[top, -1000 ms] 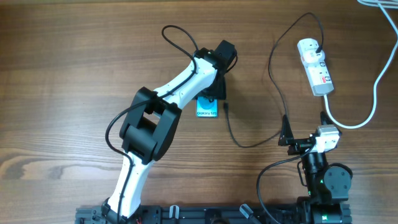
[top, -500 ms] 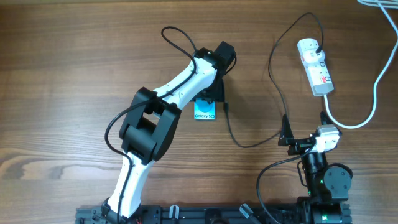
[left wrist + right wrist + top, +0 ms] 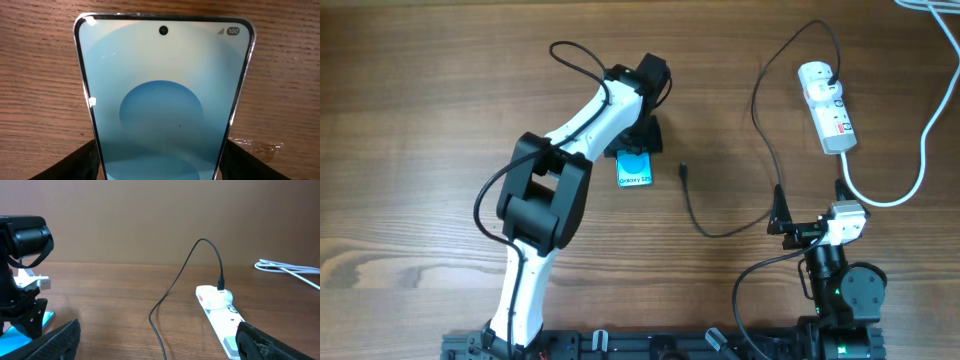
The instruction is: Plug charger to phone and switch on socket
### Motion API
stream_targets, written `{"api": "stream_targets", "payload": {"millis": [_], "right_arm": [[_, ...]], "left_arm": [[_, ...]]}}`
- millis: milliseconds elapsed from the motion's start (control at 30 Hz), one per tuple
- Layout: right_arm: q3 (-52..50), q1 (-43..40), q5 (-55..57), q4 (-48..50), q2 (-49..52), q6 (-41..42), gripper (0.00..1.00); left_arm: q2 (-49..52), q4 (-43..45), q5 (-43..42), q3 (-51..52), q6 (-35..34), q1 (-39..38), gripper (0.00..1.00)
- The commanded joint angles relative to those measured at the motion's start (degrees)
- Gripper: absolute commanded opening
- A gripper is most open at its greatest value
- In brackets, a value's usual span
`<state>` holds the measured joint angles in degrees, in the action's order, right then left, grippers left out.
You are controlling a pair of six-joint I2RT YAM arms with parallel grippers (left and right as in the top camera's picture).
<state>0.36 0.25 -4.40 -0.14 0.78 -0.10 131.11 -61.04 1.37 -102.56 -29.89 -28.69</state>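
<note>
The phone (image 3: 634, 171), cyan screen up, lies on the wooden table, and my left gripper (image 3: 638, 142) is shut on its long edges. In the left wrist view the phone (image 3: 165, 95) fills the frame, one black finger (image 3: 80, 162) at each side. The charger's black cable (image 3: 761, 110) runs from its plug (image 3: 831, 77) in the white socket (image 3: 826, 108) round to the connector tip (image 3: 683, 172), which lies loose just right of the phone. My right gripper (image 3: 810, 203) stands open near the front right, nothing between its fingers (image 3: 60, 340); ahead of it are cable (image 3: 170, 290) and socket (image 3: 222, 310).
The socket's thick white cord (image 3: 923, 150) loops along the right edge of the table. The right arm's base (image 3: 840, 290) and its black cables sit at the front right. In the right wrist view the left arm's wrist (image 3: 22, 235) stands at the far left.
My left arm has swung left with the phone between its fingers, sliding it away from the connector tip. The cable, the socket and the right arm have stayed put.
</note>
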Motion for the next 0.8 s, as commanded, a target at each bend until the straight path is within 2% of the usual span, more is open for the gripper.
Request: {"api": "stream_targets", "payload": {"millis": [0, 233, 367, 700, 767], "right_arm": [[-0.1, 0.2, 0.8, 0.2, -0.2, 0.1, 1.0], [-0.1, 0.2, 0.8, 0.2, -0.2, 0.1, 1.0], [-0.1, 0.2, 0.8, 0.2, -0.2, 0.1, 1.0], [-0.1, 0.2, 0.8, 0.2, -0.2, 0.1, 1.0], [-0.1, 0.2, 0.8, 0.2, -0.2, 0.1, 1.0]], "left_arm": [[-1.9, 0.1, -0.7, 0.5, -0.4, -0.2, 0.73], [-0.9, 3.9, 1.5, 3.8, -0.9, -1.1, 0.84], [-0.9, 6.4, 1.5, 7.2, -3.7, -1.2, 0.86], [-0.9, 7.5, 1.5, 9.2, -3.6, -2.4, 0.86], [-0.9, 7.7, 1.5, 9.2, -3.6, -2.6, 0.83]]}}
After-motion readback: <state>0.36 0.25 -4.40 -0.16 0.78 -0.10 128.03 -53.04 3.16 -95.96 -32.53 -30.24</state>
